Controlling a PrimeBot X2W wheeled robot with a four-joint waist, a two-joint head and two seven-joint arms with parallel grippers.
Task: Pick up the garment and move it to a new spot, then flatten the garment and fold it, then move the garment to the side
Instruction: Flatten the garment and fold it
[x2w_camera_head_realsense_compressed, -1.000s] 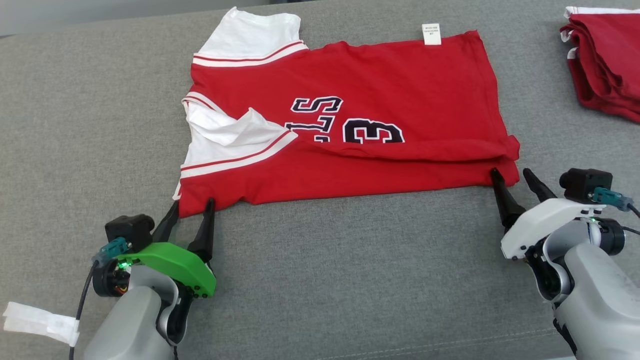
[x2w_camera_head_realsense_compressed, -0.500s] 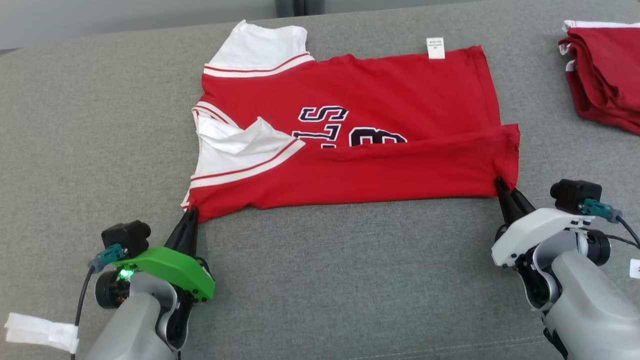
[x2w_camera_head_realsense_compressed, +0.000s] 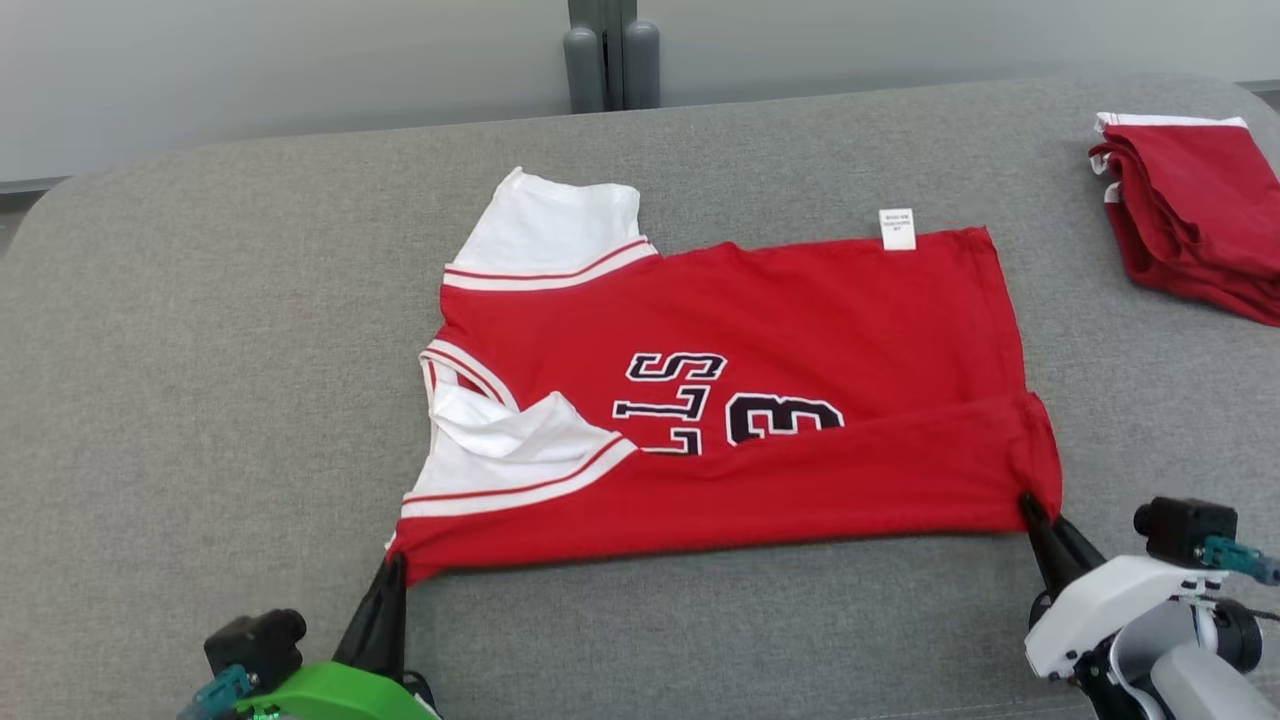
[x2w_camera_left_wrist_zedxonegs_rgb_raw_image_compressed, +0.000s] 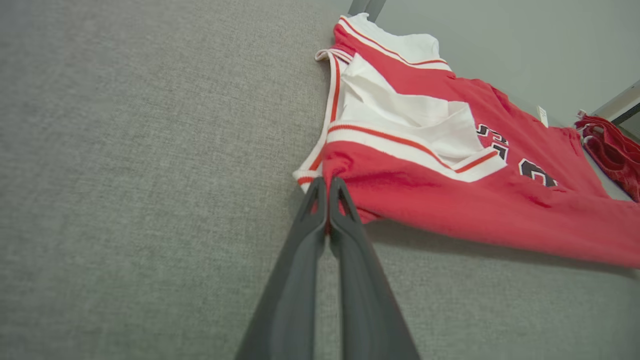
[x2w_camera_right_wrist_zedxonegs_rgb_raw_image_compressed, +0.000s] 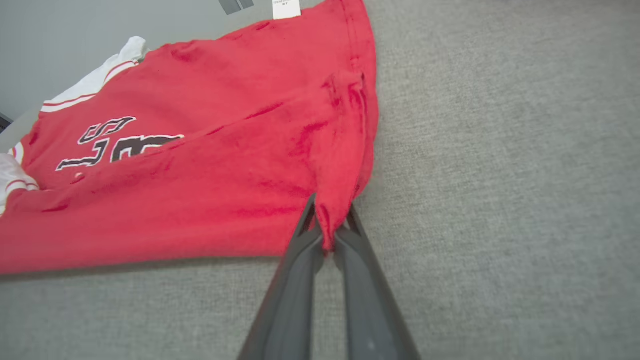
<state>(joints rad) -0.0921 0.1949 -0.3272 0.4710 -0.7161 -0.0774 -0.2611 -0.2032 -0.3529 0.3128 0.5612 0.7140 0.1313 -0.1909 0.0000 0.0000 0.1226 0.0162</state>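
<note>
Left claw (x2w_camera_head_realsense_compressed: 392, 568) and right claw (x2w_camera_head_realsense_compressed: 1032, 505) both had the red garment (x2w_camera_head_realsense_compressed: 800, 310) pinched.
Nearest me, my left claw was clamped tight on the near-left corner below the white sleeve, and my right claw gripped the near-right hem corner. That near edge was raised just off the grey worktop (x2w_camera_head_realsense_compressed: 200, 350). The garment lay spread mid-worktop, its white tag (x2w_camera_head_realsense_compressed: 897, 228) at the far edge. Far right sat a folded red pile (x2w_camera_head_realsense_compressed: 1190, 220).
</note>
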